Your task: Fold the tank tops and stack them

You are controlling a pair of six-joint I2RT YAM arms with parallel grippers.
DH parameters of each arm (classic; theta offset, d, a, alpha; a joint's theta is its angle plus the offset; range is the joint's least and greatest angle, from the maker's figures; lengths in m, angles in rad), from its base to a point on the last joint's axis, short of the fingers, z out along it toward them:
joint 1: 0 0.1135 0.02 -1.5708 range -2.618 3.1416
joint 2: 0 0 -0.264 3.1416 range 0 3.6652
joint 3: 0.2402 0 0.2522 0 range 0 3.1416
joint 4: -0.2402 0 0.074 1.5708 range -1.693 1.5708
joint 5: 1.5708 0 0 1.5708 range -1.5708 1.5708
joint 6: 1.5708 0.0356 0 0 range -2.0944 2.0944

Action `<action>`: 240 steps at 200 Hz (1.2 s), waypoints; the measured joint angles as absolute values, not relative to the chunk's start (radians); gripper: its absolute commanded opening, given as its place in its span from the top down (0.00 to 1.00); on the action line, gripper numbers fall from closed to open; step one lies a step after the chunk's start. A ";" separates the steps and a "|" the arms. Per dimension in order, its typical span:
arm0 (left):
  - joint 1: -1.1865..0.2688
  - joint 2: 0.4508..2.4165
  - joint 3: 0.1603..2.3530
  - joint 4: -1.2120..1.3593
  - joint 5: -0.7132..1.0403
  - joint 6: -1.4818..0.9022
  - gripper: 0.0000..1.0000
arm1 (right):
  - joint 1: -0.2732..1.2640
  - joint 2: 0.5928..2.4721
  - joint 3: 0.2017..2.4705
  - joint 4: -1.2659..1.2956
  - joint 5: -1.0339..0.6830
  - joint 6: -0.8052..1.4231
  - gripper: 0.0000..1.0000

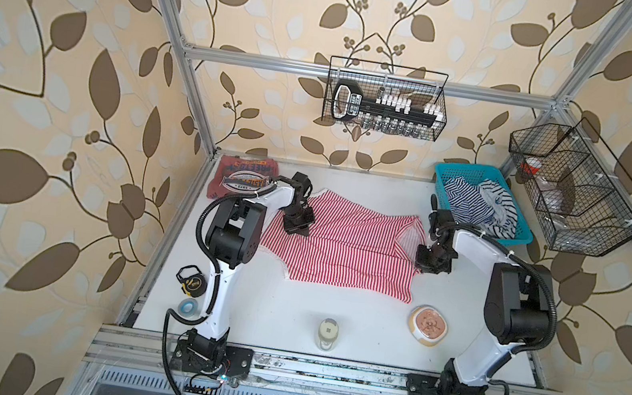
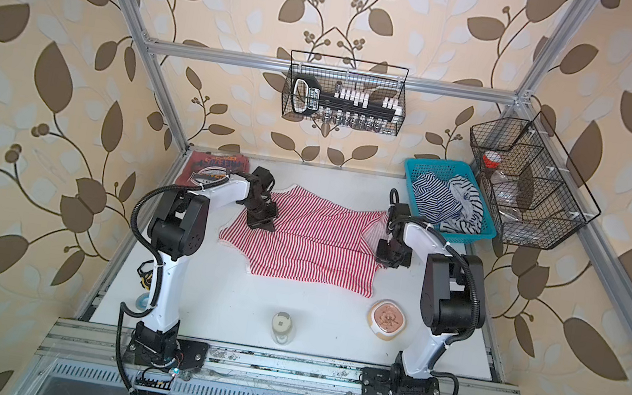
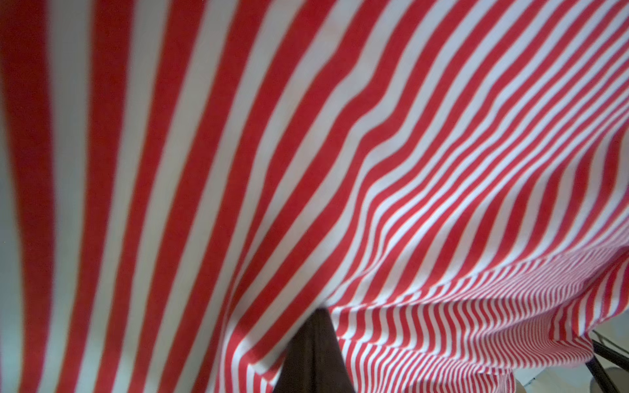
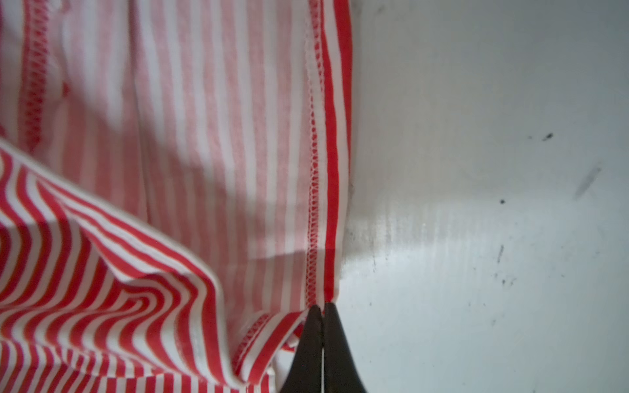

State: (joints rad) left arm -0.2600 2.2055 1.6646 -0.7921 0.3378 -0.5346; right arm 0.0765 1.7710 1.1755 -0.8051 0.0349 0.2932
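Note:
The red-and-white striped tank top (image 1: 349, 249) (image 2: 316, 244) lies spread across the middle of the white table. My left gripper (image 1: 296, 229) (image 2: 260, 224) is at its far left part, shut on the cloth. In the left wrist view the stripes (image 3: 238, 170) fill the picture and meet the tips of the closed fingers (image 3: 315, 354). My right gripper (image 1: 426, 266) (image 2: 385, 258) is at the top's right edge. In the right wrist view it (image 4: 321, 306) is shut on the stitched hem (image 4: 316, 204). The brick-red tank top (image 1: 241, 177) (image 2: 204, 172) lies folded in the far left corner.
A blue basket (image 1: 447, 175) of navy-striped clothes stands at the back right, close behind the right arm. A bowl (image 1: 428, 323) and a jar (image 1: 329, 332) sit near the front. A tape measure (image 1: 191, 279) and a tape roll (image 1: 187, 307) lie by the left arm.

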 measured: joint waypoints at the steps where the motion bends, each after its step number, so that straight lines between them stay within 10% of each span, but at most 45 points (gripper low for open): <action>1: -0.260 2.206 1.665 -0.792 0.338 -0.535 1.00 | 0.076 1.770 1.175 -0.805 0.035 0.293 1.00; 27: -0.260 2.206 1.665 -0.792 0.338 -0.535 1.00 | 0.078 1.763 1.164 -0.818 0.046 0.290 1.00; 80: -0.260 2.205 1.667 -0.792 0.338 -0.536 1.00 | 0.075 1.730 1.143 -0.873 0.105 0.290 0.68; 172: -0.290 2.178 1.646 -0.772 0.297 -0.536 0.98 | 0.228 1.679 1.205 -0.795 -0.033 0.321 0.60; 240: -0.307 2.297 1.931 -0.896 0.219 -0.510 0.96 | 0.199 2.023 1.600 -0.773 -0.058 0.321 0.56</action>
